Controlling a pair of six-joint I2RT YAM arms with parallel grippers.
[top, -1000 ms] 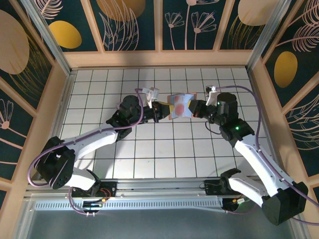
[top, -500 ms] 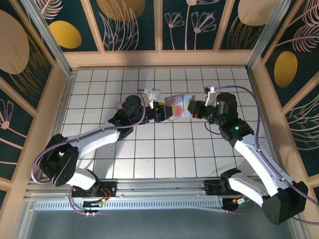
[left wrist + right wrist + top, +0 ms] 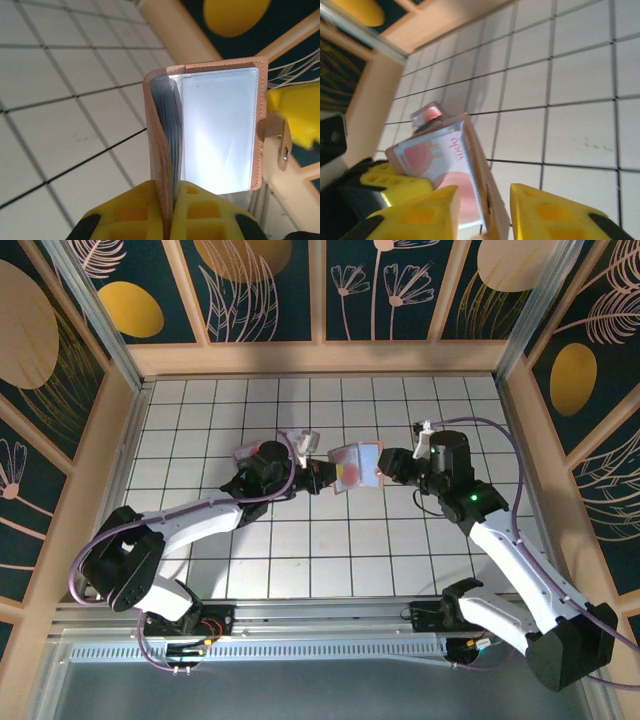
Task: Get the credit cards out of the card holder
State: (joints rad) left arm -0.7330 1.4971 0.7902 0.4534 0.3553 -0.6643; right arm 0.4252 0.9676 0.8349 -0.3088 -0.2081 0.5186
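Your left claw (image 3: 172, 195) is clamped tight on the holder (image 3: 220, 130), its two yellow fingers (image 3: 127, 207) pinching the near short end. You have the holder up off the tiled bench (image 3: 330, 540), about mid-bench, strung between the two claws. Its long axis runs left to right, from your left claw straight toward your right one. It sits edge-on rather than flat and hangs open like a book. From the left wrist you see the fold along the left side, a fan of blue-grey leaves beside it, and a clear sleeve facing you inside the tan border. The snap tab (image 3: 277, 135) sticks out from the right long edge. Your right claw (image 3: 485, 192) stands narrowly apart at the far end, one finger on each side of the holder's tan edge. A sliver of gap shows beside its right finger (image 3: 545, 210), so it is straddling the holder, not pinching it.
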